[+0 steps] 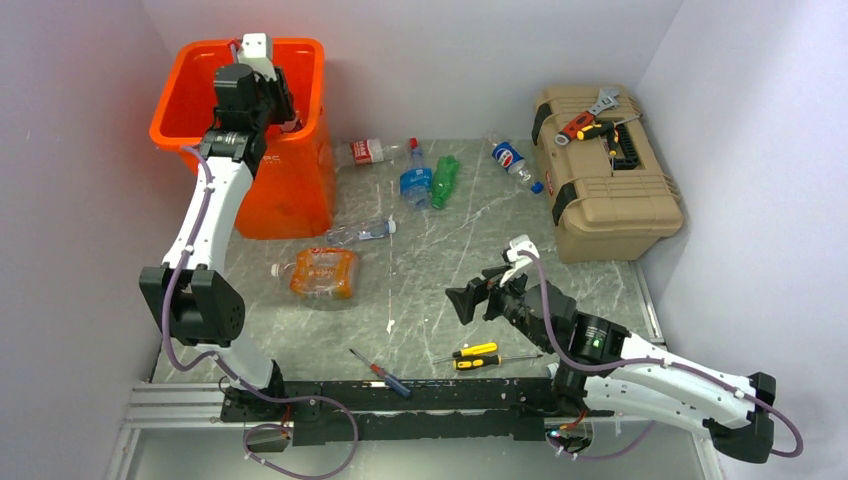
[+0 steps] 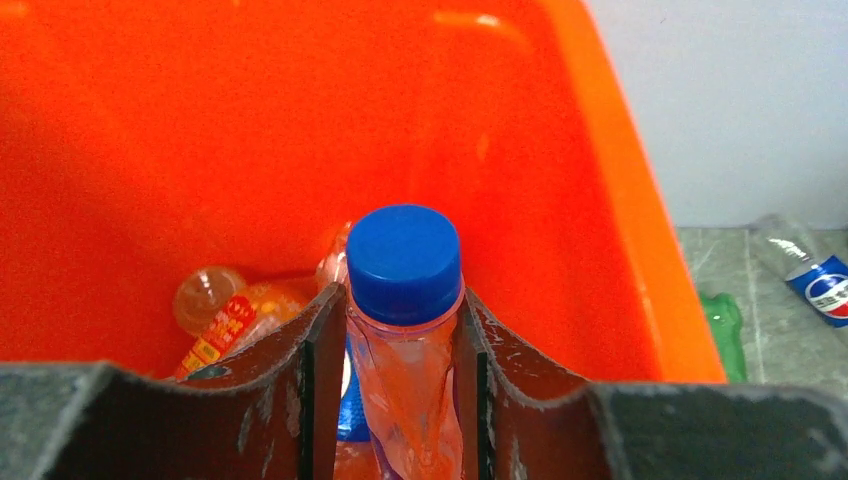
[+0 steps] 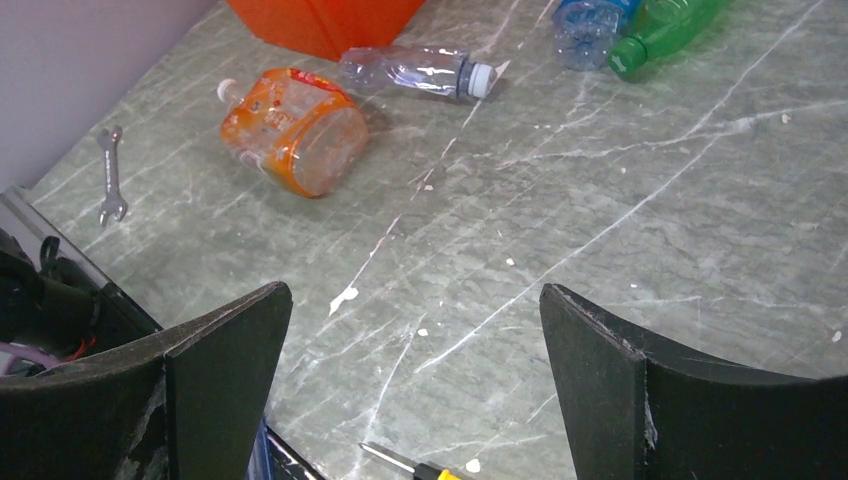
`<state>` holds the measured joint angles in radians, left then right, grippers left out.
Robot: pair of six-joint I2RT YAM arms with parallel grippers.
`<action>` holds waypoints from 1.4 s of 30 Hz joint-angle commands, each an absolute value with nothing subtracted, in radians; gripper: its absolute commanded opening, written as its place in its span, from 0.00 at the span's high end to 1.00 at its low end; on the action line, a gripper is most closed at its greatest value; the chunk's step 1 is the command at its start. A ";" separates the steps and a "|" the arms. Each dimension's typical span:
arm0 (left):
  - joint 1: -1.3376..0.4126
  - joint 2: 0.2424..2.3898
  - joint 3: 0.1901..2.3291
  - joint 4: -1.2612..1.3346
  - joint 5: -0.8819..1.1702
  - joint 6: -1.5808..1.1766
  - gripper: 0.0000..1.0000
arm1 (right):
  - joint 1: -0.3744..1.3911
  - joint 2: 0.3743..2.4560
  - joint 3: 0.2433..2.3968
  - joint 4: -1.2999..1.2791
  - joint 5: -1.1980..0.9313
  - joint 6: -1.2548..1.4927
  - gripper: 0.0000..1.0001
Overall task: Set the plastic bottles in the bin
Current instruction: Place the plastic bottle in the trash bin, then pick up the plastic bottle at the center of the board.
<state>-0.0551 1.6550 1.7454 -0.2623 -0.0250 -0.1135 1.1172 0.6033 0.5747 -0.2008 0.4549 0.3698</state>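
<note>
Grey marbled table (image 1: pixel 440 300): right fingers (image 3: pixel 225 350) spread wide, holding nothing. Beyond them, several plastic bottles (image 1: pixel 416 185) lie loose, orange-labelled bottle (image 1: pixel 322 273) nearest. Farthest, left fingers (image 2: pixel 325 340) clamp a blue-capped bottle (image 2: pixel 404 262), cap up, inside the orange bin (image 1: pixel 300 190); more bottles lie at its bottom.

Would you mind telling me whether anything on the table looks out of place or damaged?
A small wrench lies alone by the table's left edge, across from the toolbox with tools on its lid.

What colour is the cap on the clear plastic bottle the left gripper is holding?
Blue; the bottle's cap shows best in the left wrist view.
</note>
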 commanded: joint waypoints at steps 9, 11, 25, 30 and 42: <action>-0.056 1.567 1.746 -0.291 -0.116 -0.154 0.14 | 1.120 0.624 0.618 -0.192 0.502 0.374 0.00; -0.055 1.529 1.762 -0.271 -0.116 -0.179 0.02 | 1.120 0.621 0.621 -0.198 0.510 0.374 0.00; -0.404 1.279 1.770 -0.311 0.119 -0.052 0.00 | 1.120 0.716 0.674 -0.215 0.554 0.388 0.00; -0.639 1.255 1.637 -0.472 0.081 0.108 0.00 | 1.083 0.830 0.734 -0.278 0.653 0.448 0.00; -0.699 1.045 1.125 -0.418 0.118 0.040 0.01 | 0.651 1.160 0.795 -0.089 0.328 0.634 0.03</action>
<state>-0.6952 1.1656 1.1908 -0.4770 0.0811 0.0654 0.7139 1.0660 0.7265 -0.2291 0.4297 0.5552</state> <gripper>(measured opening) 0.995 0.979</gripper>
